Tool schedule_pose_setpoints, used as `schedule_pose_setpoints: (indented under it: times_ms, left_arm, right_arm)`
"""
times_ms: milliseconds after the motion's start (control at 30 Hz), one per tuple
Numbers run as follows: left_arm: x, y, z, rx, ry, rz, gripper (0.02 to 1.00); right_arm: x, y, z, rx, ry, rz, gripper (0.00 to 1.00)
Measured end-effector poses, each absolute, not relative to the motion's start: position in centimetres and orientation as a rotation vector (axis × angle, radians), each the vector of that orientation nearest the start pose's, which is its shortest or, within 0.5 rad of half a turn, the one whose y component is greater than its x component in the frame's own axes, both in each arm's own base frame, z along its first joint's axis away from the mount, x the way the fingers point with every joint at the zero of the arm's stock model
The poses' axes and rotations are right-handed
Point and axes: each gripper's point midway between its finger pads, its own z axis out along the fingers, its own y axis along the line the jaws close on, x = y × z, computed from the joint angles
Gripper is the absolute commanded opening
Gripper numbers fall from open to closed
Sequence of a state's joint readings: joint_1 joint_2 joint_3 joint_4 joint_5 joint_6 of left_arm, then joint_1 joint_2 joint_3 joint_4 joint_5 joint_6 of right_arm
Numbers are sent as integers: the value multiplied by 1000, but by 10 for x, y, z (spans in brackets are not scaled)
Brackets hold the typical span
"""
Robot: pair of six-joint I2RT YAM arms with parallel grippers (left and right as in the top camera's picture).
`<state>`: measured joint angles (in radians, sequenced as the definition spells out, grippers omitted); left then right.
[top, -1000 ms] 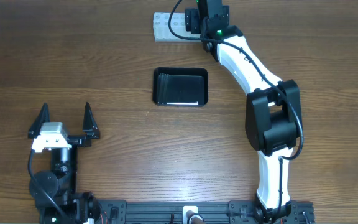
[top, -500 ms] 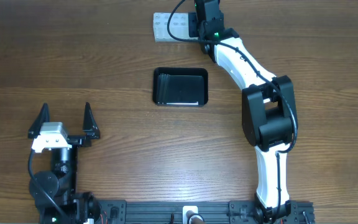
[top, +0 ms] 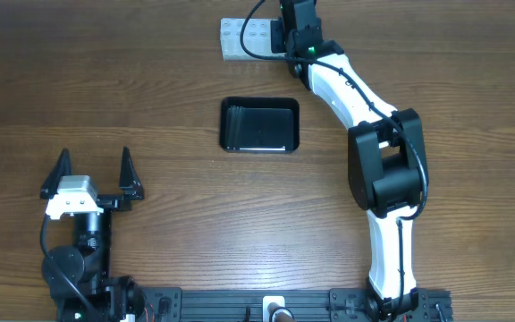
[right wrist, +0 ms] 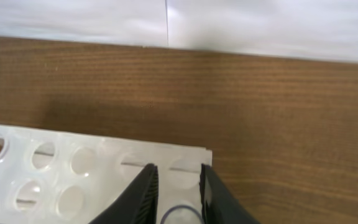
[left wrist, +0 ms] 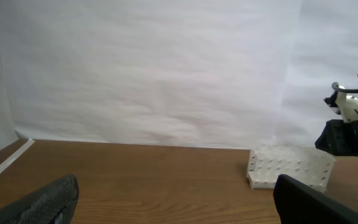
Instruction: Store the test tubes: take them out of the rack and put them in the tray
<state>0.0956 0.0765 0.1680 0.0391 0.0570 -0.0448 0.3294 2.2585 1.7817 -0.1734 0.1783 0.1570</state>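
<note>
Over the last second the right arm has swung its elbow inward and carried the right gripper (right wrist: 177, 168) onto the end of the rack (top: 244, 39); in the last half second it has held still. Its jaws stand a little apart, one on each side of the round rim of a test tube (right wrist: 178, 214) in the rack's end hole, with no squeeze visible yet. The tube stands at a slant, its long axis in line with the fingers, so I judge the next move to be a close and a straight pull out. The tray (top: 259, 148) lies near the rack, on the side towards the arm bases. The left gripper (top: 94, 174) rests well apart, jaws spread wide, so the right arm is nearer.
</note>
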Motion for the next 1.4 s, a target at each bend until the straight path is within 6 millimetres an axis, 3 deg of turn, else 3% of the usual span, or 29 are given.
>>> schedule_pose_setpoints:
  times_ms: [433,567,667,733,833,867,900,933,1000,1067,1167,1400]
  left_arm:
    - [239,13,248,-54,1439,1,998]
    - [239,13,248,-54,1439,1,998]
    - [239,13,248,-54,1440,1,998]
    - [239,13,248,-54,1439,1,998]
    - [239,13,248,-54,1439,1,998]
    - [239,13,248,-54,1439,1,998]
    - [239,13,248,-54,1439,1,998]
    - [239,13,248,-54,1439,1,998]
    - [239,13,248,-54,1440,1,998]
    - [239,13,247,-54,1440,1,998]
    - [239,13,248,-54,1440,1,998]
    - [239,13,248,-54,1440,1,998]
  right_arm:
    - [603,174,111,-92,2208,72,126]
    - [601,173,124,-91,2197,75,128]
    - [595,171,167,-82,2142,93,128]
    - [588,169,215,-70,2065,116,126]
    - [562,163,310,-50,1915,161,119]
    - [539,157,367,-38,1823,187,115]
    - [536,156,372,-37,1818,189,112]
    - [518,152,382,-38,1851,190,115]
    - [491,148,379,-39,1932,190,121]
    - [464,153,357,-59,2069,205,123]
    - [438,169,299,-102,2295,225,128]
    - [429,213,177,-121,2568,294,137]
